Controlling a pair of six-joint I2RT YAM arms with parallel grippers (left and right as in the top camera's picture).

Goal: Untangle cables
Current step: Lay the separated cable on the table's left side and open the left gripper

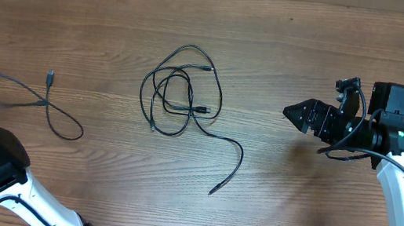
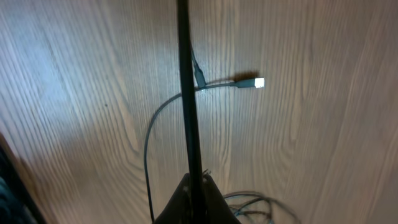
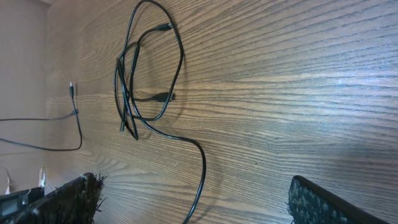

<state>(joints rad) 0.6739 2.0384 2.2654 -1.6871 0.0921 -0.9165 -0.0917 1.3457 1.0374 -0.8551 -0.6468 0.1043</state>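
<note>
- My left gripper [image 2: 194, 188] is clenched on one thin black cord [image 1: 30, 97], which leaves the fingertips in a straight line in the left wrist view.
- From that grip at the far left edge of the table [image 1: 316, 34], the held cord runs right, curls into one open loop and doubles back to its light-tipped plug [image 2: 258, 82]. It lies well apart from the other cables, so I judge it freed.
- My right gripper [image 1: 289, 112] hangs released, jaws wide with nothing between them. It sits to the right of the pile and points at it without touching.
- The remaining tangle [image 1: 182, 86] sits mid-table as several overlapping loops that cross each other repeatedly. One long tail [image 1: 230, 168] trails off toward the near edge.
- I count about four plug ends in that pile, so I take it for two cords. I cannot trace which loop belongs to which.
- My read is that one cord is out and the main knot is not yet undone, so most of the job is left.
</note>
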